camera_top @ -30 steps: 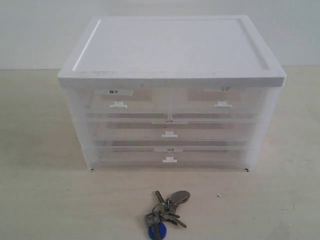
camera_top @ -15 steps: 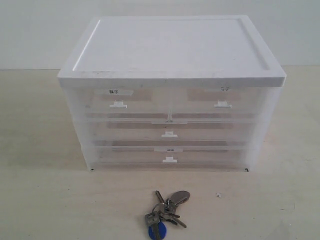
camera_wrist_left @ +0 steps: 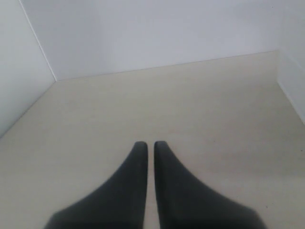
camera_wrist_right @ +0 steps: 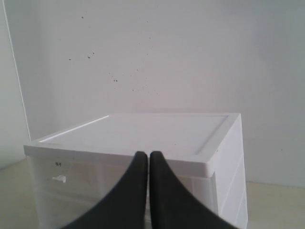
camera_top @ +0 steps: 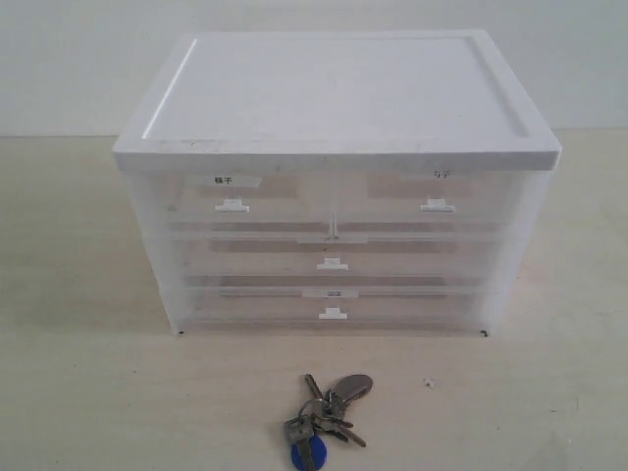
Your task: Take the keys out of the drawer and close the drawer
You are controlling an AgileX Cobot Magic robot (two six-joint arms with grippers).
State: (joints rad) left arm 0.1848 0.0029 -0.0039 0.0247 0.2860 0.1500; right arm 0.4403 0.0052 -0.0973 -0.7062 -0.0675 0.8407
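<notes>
The keys (camera_top: 322, 420), silvery on a ring with a round blue fob (camera_top: 307, 453), lie on the table in front of the cabinet, near the front edge of the exterior view. The drawer (camera_top: 235, 201), top left with the bold dark label, sits flush with the cabinet front, as does every other drawer. Neither gripper shows in the exterior view. In its wrist view my left gripper (camera_wrist_left: 147, 144) is shut on nothing over bare table. My right gripper (camera_wrist_right: 145, 155) is shut and empty, facing the cabinet's upper front edge.
The white-topped translucent cabinet (camera_top: 339, 93) stands mid-table with two half-width drawers above two full-width ones. The top-right drawer (camera_top: 438, 201) has a fainter label. White walls close the back and the left side (camera_wrist_left: 24, 71). The cabinet's side wall (camera_wrist_right: 231, 171) shows in the right wrist view.
</notes>
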